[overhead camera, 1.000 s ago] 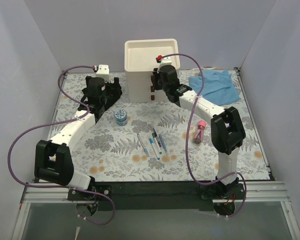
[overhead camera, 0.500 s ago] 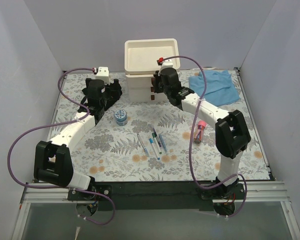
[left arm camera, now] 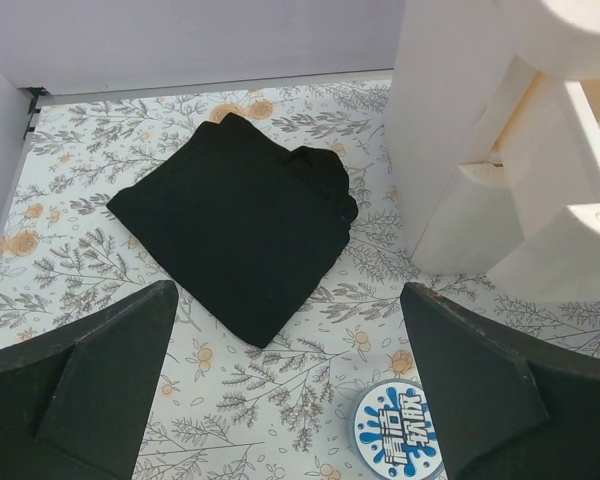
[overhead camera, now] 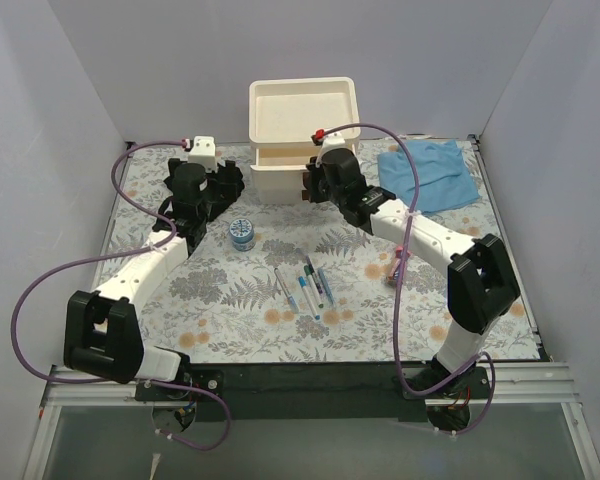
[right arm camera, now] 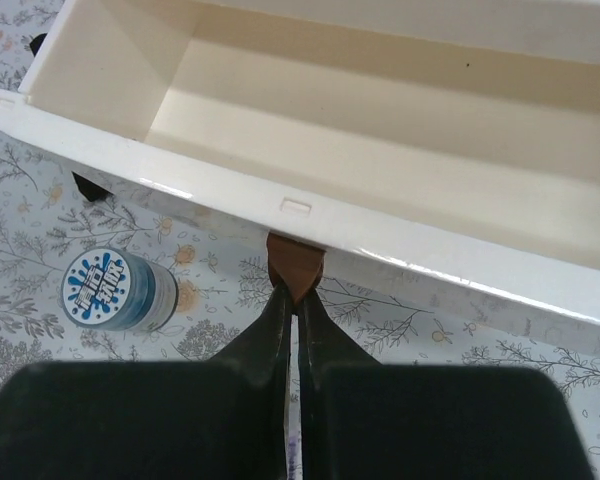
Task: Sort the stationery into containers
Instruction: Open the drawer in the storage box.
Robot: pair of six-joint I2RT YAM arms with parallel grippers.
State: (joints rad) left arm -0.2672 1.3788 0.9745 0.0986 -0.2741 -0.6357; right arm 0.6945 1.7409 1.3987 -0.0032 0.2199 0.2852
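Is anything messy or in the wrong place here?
Nothing is spilled or broken. One drawer of the white organiser sticks out open, with the right gripper pinching its brown handle. The pens, the blue tub and the pink-capped tube lie loose on the table, not in any drawer.

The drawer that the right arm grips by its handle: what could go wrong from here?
The right gripper pinches only the tip of the small brown handle, so it may slip off. Nothing seems to brace the organiser; the left gripper hangs open, apart from it, so a pull might drag the whole box.
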